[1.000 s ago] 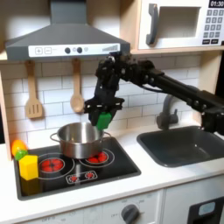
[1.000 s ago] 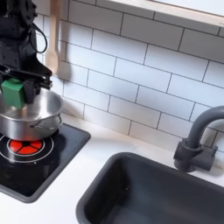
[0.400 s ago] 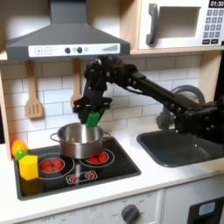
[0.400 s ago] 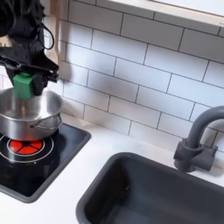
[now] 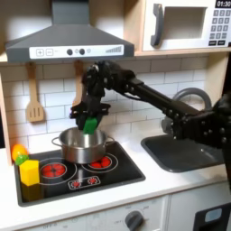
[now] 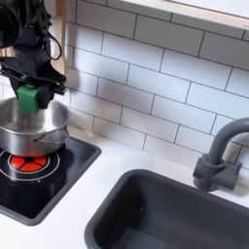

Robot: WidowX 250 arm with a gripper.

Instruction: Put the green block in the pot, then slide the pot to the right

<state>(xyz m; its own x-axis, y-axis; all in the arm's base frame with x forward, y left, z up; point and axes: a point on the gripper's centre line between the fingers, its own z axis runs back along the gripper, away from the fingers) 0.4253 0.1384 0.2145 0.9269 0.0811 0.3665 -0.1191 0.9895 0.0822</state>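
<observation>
Green block (image 6: 28,97) sits clamped in the hand (image 6: 29,94), seemingly just above the pot (image 6: 34,129).

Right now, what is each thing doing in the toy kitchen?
gripper: shut on the green block, above the pot.
green block: held in the air, not in the pot yet.
pot: upright on the stove, looks empty.
yellow block: standing on the stove, untouched.
wooden spatula: hanging on the wall.
</observation>
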